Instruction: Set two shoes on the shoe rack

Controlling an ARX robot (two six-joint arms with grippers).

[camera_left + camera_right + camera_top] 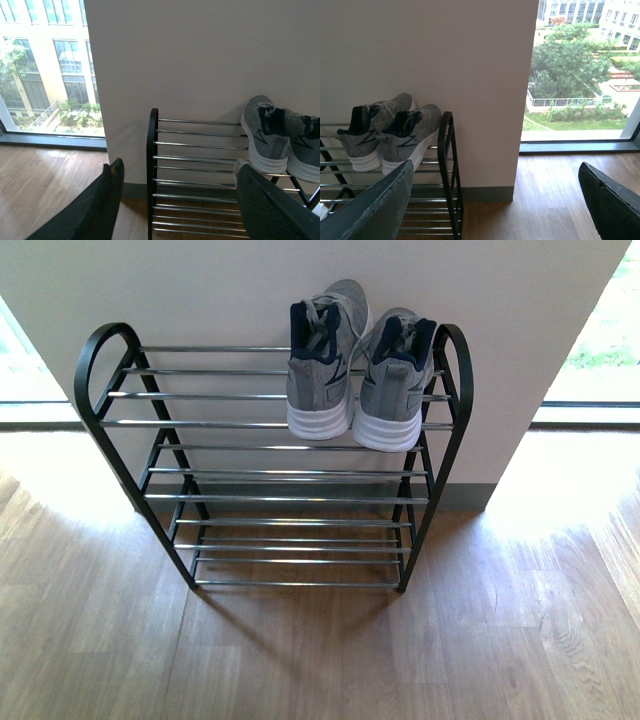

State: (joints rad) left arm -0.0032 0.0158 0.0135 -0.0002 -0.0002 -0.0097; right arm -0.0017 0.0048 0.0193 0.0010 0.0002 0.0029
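Two grey knit sneakers with white soles and navy lining, a left one point(322, 360) and a right one point(398, 378), stand side by side on the top tier of the black shoe rack point(110, 335), at its right end, toes against the wall. They also show in the left wrist view point(265, 134) and the right wrist view point(410, 135). My left gripper point(177, 172) is open and empty, in front of the rack's left end. My right gripper point(496, 172) is open and empty, off the rack's right end. Neither arm shows in the front view. The pale blue slides are out of view.
The rack stands against a white wall point(250, 285) on a wooden floor point(300, 660). Its lower chrome tiers point(290, 498) hold nothing. Floor-to-ceiling windows flank the wall on both sides point(45, 70) point(580, 75).
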